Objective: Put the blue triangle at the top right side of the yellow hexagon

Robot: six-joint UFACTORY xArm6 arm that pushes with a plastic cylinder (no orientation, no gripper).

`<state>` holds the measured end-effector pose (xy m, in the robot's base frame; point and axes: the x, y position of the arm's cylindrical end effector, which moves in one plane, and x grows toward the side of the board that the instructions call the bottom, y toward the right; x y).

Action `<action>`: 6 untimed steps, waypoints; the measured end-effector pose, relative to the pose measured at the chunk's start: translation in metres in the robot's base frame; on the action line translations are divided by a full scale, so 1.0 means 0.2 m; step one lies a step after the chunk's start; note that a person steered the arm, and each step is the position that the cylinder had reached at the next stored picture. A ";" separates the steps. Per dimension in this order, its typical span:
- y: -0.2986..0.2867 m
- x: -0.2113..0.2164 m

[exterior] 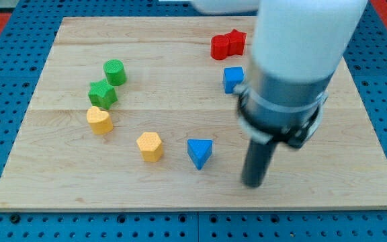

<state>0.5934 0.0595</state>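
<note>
The blue triangle (199,152) lies on the wooden board (180,191) near the view's bottom centre. The yellow hexagon (150,146) sits just to its left, a small gap between them. My tip (252,183) rests on the board to the right of the blue triangle and slightly lower, about a block's width away from it and not touching it. The arm's white and grey body (294,60) rises above the tip on the view's right.
A yellow heart-shaped block (99,120) lies at the left, with a green star (103,93) and green cylinder (115,72) above it. A blue cube (232,79) sits beside the arm. Two red blocks (227,44) touch each other near the top.
</note>
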 end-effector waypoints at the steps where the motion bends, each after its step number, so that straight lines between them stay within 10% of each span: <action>1: -0.30 -0.07; 6: -0.61 -0.62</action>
